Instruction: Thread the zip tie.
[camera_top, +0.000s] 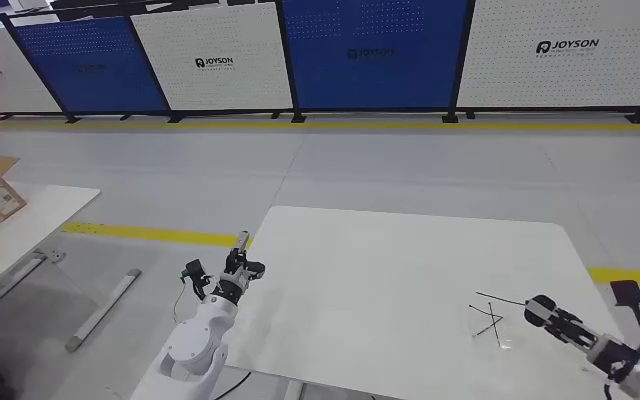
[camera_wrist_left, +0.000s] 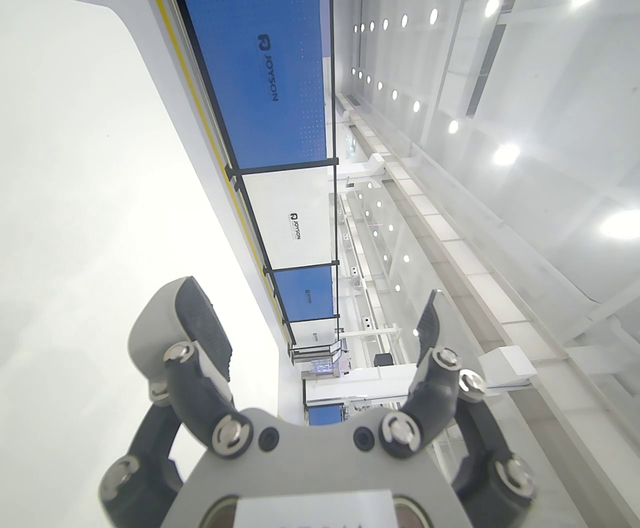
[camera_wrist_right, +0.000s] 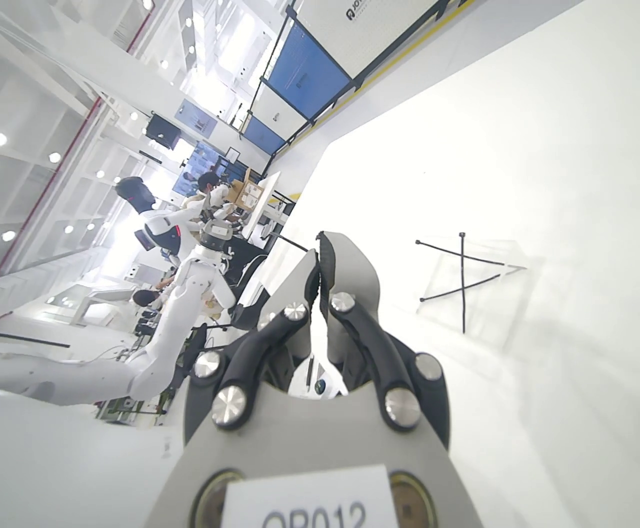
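Three thin black zip ties (camera_top: 490, 318) lie crossed on a clear plastic bag (camera_wrist_right: 480, 295) near the right front of the white table (camera_top: 400, 280). In the right wrist view the zip ties (camera_wrist_right: 464, 280) rest flat, a short way beyond the fingertips. My right gripper (camera_top: 538, 307) hovers just right of them, shut, and another thin black zip tie is held between its fingers (camera_wrist_right: 325, 260). Far from the ties, my left gripper (camera_top: 242, 256) sits at the table's left edge. It is open, and its fingers (camera_wrist_left: 205, 325) are spread wide with nothing between them.
Most of the table top between the two arms is bare. A second white table (camera_top: 40, 215) stands off to the left, beyond a gap of floor. Blue and white pegboard panels (camera_top: 370, 55) line the back, behind a yellow floor line (camera_top: 150, 234).
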